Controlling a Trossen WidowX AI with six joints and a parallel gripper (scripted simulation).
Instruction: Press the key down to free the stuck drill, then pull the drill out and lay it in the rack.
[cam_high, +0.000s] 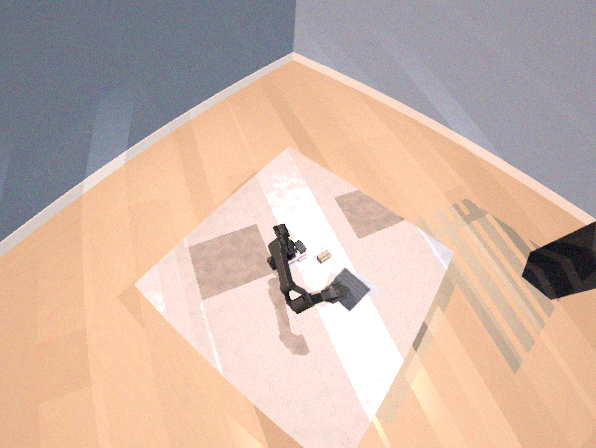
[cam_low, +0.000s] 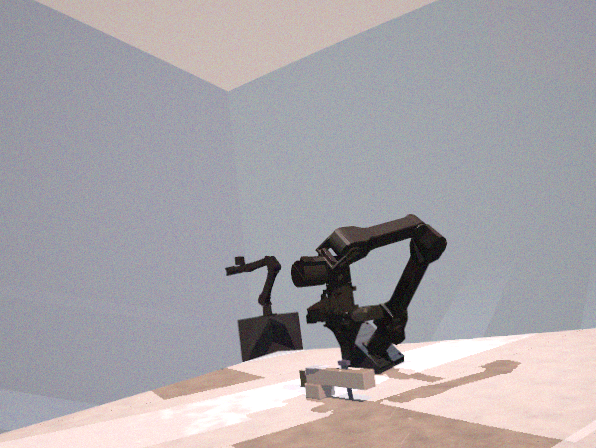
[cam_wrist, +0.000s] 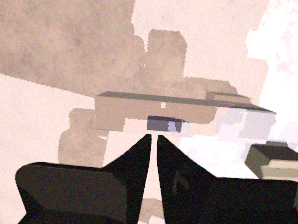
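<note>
We see the table first, pale with brown patches, and on it the block, a tan bar that serves as our landmark. The arm arches above the block, its base behind it on the table. In the top view the rack is a small tan piece just beside the block's end; in the wrist view it sits at the right edge, lower than the block and apart from it.

The gripper points down at the middle of the block. Its fingers are nearly clenched, with only a thin slit between the tips, and they grasp nothing. The key, a small bluish-purple piece, sticks up from the top of the block, directly beyond the fingertips and just apart from them, in line with the slit. In the exterior view a small dark stub rises from the top of the block under the gripper. We cannot tell the drill apart from the block in any view.
</note>
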